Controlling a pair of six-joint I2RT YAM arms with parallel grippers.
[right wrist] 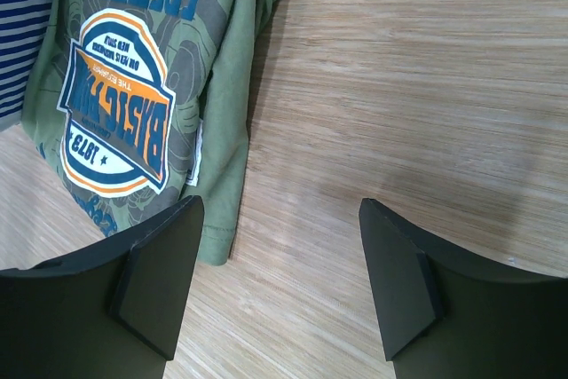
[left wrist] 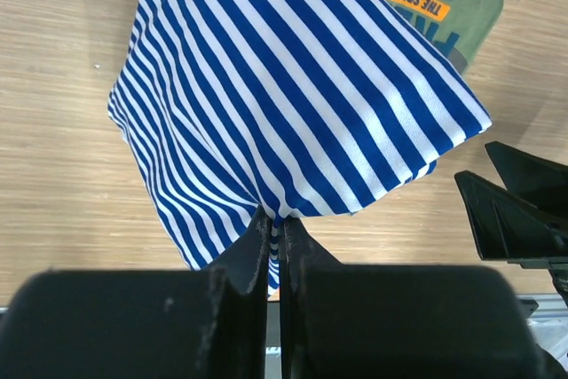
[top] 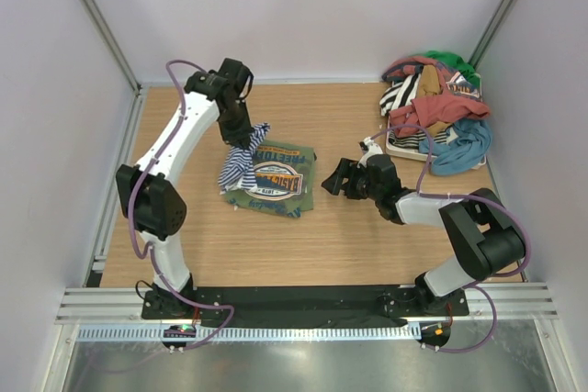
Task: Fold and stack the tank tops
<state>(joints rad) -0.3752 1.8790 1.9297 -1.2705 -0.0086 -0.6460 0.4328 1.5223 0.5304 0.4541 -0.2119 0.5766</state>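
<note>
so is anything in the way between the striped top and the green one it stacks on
Nothing visible. The striped top hangs from the shut left gripper at the green top's left edge; the open right gripper is off to its right, over the table.

The striped tank top (left wrist: 293,77) shows thin navy-and-white stripes. The green tank top (right wrist: 222,59) is olive with dark navy trim and a blue, orange and white badge print. My left hand (left wrist: 276,219) and right hand (right wrist: 280,219) are black. The table (right wrist: 408,86) is pale wood grain.
</note>
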